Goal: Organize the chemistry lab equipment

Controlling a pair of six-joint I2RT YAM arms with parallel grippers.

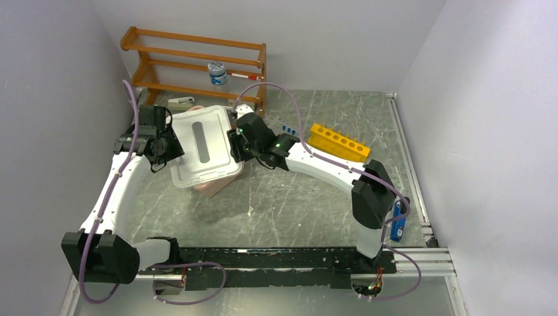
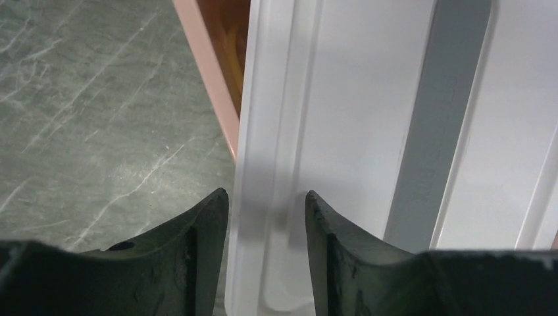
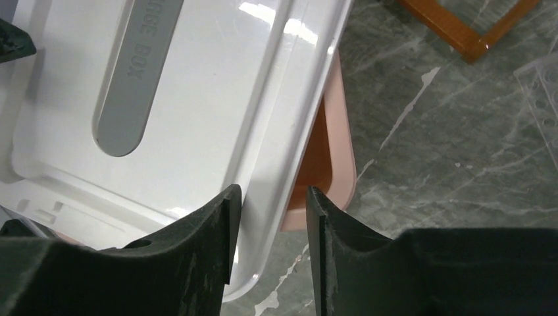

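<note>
left fingers and right fingers straddle opposite rims of white lid; pinching or not, cannot tell. lid crooked on pink box: square first, lower evenly.

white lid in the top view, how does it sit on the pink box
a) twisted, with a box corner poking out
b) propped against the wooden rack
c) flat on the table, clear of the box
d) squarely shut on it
a: the white lid lies turned over the pink box, whose near corner sticks out from under the lid's edge.
</note>
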